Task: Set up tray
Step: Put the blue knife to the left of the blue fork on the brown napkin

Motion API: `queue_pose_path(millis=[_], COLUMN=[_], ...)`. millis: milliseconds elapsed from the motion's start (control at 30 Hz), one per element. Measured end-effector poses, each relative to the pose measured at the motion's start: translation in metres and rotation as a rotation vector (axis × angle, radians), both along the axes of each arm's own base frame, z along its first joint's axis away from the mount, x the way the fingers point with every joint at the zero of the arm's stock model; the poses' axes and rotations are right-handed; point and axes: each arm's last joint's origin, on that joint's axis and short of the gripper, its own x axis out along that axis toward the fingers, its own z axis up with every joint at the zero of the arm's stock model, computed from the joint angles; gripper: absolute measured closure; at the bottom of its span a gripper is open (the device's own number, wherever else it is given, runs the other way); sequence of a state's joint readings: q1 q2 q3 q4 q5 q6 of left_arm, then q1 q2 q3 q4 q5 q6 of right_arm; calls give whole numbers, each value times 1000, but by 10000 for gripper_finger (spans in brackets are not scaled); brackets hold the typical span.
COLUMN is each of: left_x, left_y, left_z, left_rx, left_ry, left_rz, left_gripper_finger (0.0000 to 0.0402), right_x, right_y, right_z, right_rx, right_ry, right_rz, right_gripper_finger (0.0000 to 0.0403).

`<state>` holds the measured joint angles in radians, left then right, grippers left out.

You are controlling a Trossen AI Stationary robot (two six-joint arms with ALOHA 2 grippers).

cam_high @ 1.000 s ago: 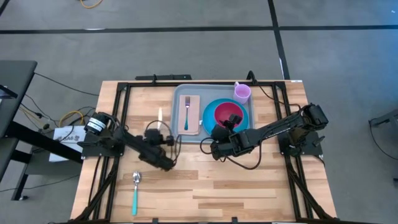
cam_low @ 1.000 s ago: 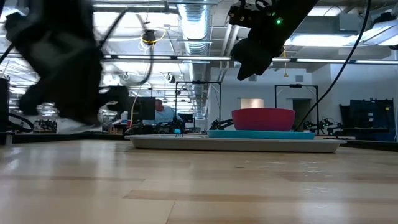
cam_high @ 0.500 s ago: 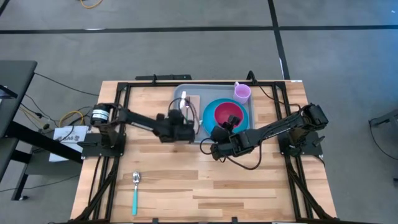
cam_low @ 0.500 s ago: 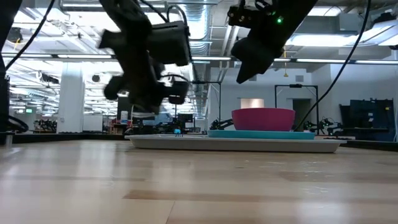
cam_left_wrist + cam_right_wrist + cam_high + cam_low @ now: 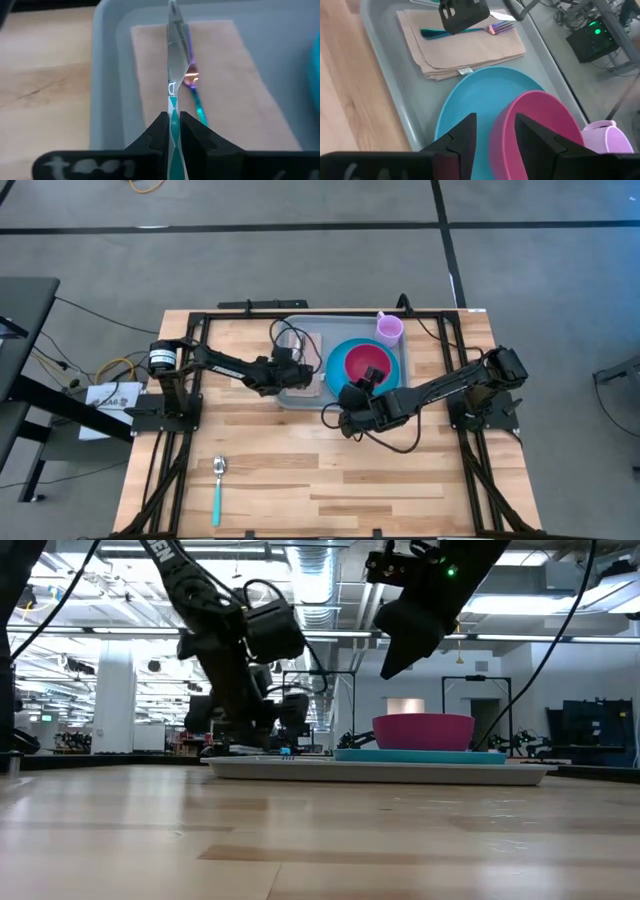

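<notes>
The pale grey-blue tray (image 5: 285, 328) lies at the table's far middle. On it are a tan napkin (image 5: 225, 85) with a fork (image 5: 192, 85), and a blue plate (image 5: 335, 352) carrying a pink bowl (image 5: 365, 360). My left gripper (image 5: 173, 125) is low over the napkin, shut on a teal-handled knife (image 5: 172, 55), and also shows in the high view (image 5: 292, 375). The knife's blade runs beside the fork. My right gripper (image 5: 492, 145) is open and hangs high above the plate's near edge (image 5: 352, 393), touching nothing. My left gripper pinches the knife's teal handle (image 5: 173, 112) between its two fingers. The handle runs along the fingers, and the blade (image 5: 172, 45) sticks out ahead toward the table's far edge, flat side up over the napkin. Whether the blade touches the napkin I cannot tell.
A purple cup (image 5: 389, 329) stands at the tray's far right corner. A teal-handled spoon (image 5: 218, 485) lies on the bare wood at the near left. Black frame rails (image 5: 190, 380) run along both table sides. Open wood stretches across the near half.
My left gripper has swung from the bare wood left of the tray toward the far right. It has then come over the napkin, carrying the knife with it. My right arm has kept still.
</notes>
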<state>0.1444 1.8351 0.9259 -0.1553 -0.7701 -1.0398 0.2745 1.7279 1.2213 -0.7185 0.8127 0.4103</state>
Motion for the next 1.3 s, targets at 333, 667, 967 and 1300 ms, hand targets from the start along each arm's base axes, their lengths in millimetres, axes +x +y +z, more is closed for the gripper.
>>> queue_pose_path(millis=[333, 667, 967, 1300], left_x=[-5, -6, 1, 3], left_y=[1, 1, 1, 1], left_z=[-6, -6, -33, -37], left_rx=[11, 5, -11, 24], left_ry=[-69, -133, -150, -123], left_rz=[56, 124, 152, 138], left_gripper_finger=[383, 382, 382, 339], right_x=[1, 1, 1, 1], right_y=[0, 0, 0, 0], right_z=[0, 0, 0, 0], right_rx=[5, 6, 8, 8], right_ry=[-9, -12, -16, -15], right_rz=[1, 1, 1, 1], right_gripper_finger=[274, 274, 274, 274])
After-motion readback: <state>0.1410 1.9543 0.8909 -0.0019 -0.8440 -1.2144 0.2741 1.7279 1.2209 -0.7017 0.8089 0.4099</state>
